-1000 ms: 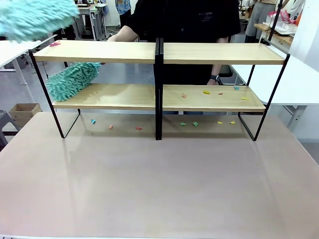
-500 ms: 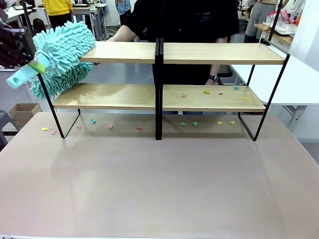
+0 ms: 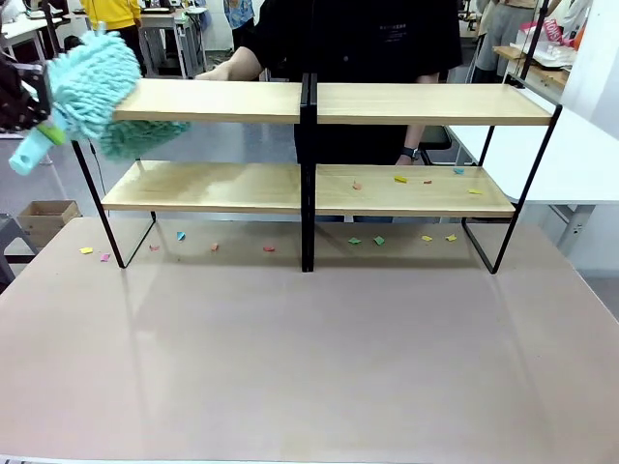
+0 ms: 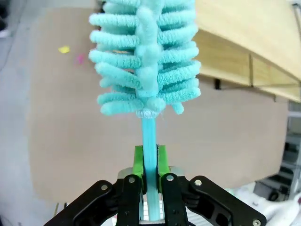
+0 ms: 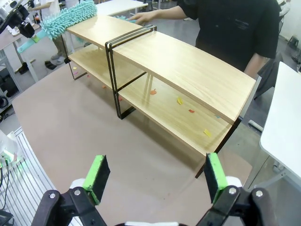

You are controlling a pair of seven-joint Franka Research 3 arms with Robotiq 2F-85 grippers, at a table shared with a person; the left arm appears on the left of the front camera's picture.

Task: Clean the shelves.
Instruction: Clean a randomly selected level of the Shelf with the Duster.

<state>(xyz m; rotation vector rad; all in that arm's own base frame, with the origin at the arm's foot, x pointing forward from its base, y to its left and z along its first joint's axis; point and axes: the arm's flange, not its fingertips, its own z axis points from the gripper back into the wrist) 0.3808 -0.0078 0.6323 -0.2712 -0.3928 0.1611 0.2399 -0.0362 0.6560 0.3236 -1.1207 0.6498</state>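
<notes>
Clamps handle of fluffy teal duster (image 4: pixel 146 56) in left claw (image 4: pixel 150 161); holds right claw (image 5: pixel 155 176) wide apart, empty. Has lowered duster head since half a second ago to top-left end of shelves (image 3: pixel 416 104), standing across far side of bench (image 3: pixel 309 358).

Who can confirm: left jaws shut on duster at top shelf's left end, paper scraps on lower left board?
Wrong board: the front view shows the paper scraps on the lower right board of the shelves. Rest holds: left gripper, jaws shut on the duster at the top left end.

Lab-like workroom; white tables (image 3: pixel 585 155); more desks (image 3: pixel 169 24) behind
</notes>
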